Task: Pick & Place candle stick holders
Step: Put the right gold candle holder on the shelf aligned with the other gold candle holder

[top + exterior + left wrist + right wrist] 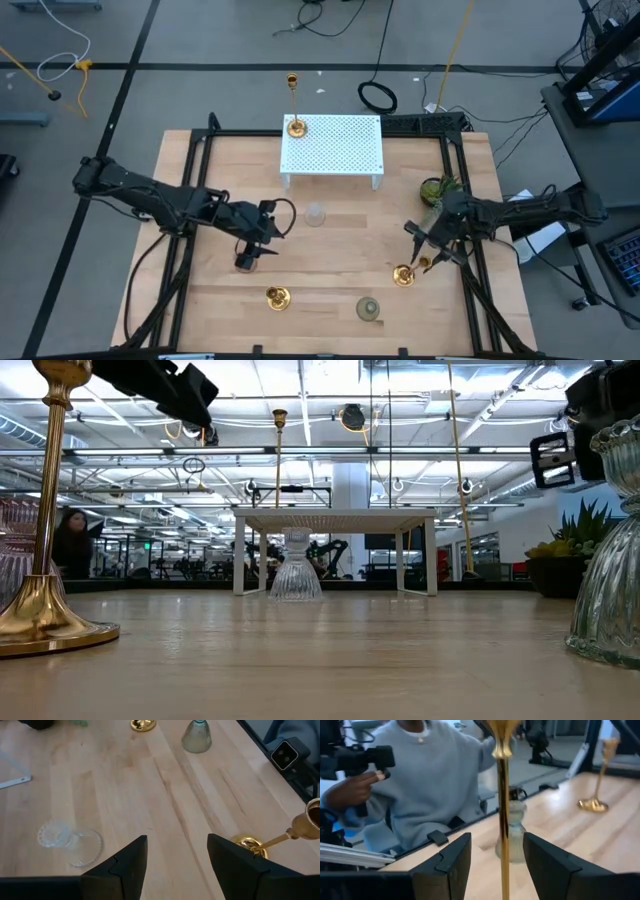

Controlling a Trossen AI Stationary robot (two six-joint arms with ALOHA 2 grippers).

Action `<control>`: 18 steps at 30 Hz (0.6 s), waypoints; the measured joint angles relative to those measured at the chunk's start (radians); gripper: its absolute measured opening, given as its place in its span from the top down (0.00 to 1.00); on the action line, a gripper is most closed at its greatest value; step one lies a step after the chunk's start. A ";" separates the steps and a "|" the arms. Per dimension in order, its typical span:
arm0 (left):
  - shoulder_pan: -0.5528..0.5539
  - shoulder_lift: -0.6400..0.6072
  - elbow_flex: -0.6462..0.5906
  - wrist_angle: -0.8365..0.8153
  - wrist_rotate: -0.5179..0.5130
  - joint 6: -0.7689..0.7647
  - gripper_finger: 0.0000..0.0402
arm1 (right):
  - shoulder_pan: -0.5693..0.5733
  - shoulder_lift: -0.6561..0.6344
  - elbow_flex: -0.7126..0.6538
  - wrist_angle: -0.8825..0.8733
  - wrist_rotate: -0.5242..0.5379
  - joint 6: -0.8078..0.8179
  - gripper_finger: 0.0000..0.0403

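Three gold candlesticks are in the high view. One tall candlestick (293, 103) stands on the back left corner of the white stand with holes (340, 145), near the top middle of the frame. One tall candlestick (277, 297) stands on the wooden table (330, 270) at the lower middle. The third candlestick (404, 275) stands at the lower right, and it is right by my right gripper (424, 251).

In my right wrist view, the thin gold stem (503, 810) goes straight up between my two dark fingers (447, 865). My fingers are spread apart and do not squeeze it. A greenish glass holder (514, 832) sits just behind the stem. A person in a gray sweater (430, 780) sits past the table edge, at the left of that frame.

My left gripper (251, 251) hangs over the table at the middle left of the high view. Its fingers are open too and hold nothing. A clear glass holder (316, 214) stands in the middle of the table, in front of the white stand. A small green plant (438, 189) sits at the right side.
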 joint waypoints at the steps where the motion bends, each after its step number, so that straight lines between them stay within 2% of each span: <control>1: -0.001 0.000 0.000 0.001 -0.001 -0.005 0.47 | 0.016 0.001 0.000 0.029 0.002 0.000 0.58; 5: -0.001 0.000 0.000 0.019 -0.001 -0.020 0.47 | 0.096 0.014 0.000 0.133 0.086 0.001 0.58; 13: -0.001 0.000 0.000 0.042 -0.001 -0.036 0.47 | 0.222 0.091 0.000 0.165 0.348 -0.002 0.58; 18: -0.001 0.000 0.000 0.042 -0.009 -0.051 0.47 | 0.238 0.133 0.000 0.232 0.391 -0.041 0.59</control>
